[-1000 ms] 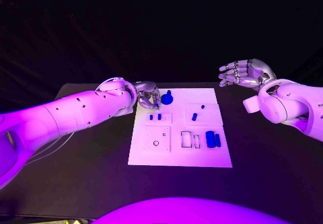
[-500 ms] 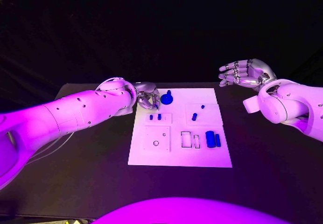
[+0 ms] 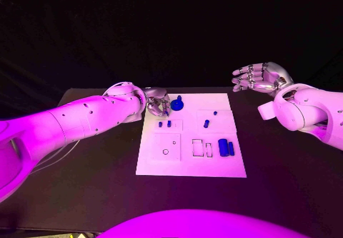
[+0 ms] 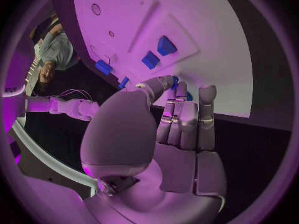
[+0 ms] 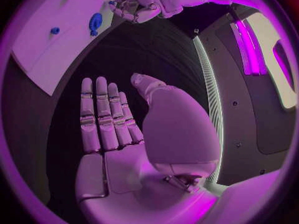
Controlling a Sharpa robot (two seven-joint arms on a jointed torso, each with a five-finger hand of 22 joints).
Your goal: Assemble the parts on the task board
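While left hand (image 3: 157,105) pinches a blue part (image 4: 175,80) (board's far corner) | right hand (image 3: 258,77) spread, empty

Left hand (image 3: 157,105) crowds the board's (image 3: 192,168) far left corner beside a round part (image 3: 176,104). Near board edge bare. Right hand (image 3: 258,77) hovers well apart.

Two smooth white arms with small round holes, silver jointed hands, left hand (image 3: 156,102), right hand (image 3: 260,78), thin cables.
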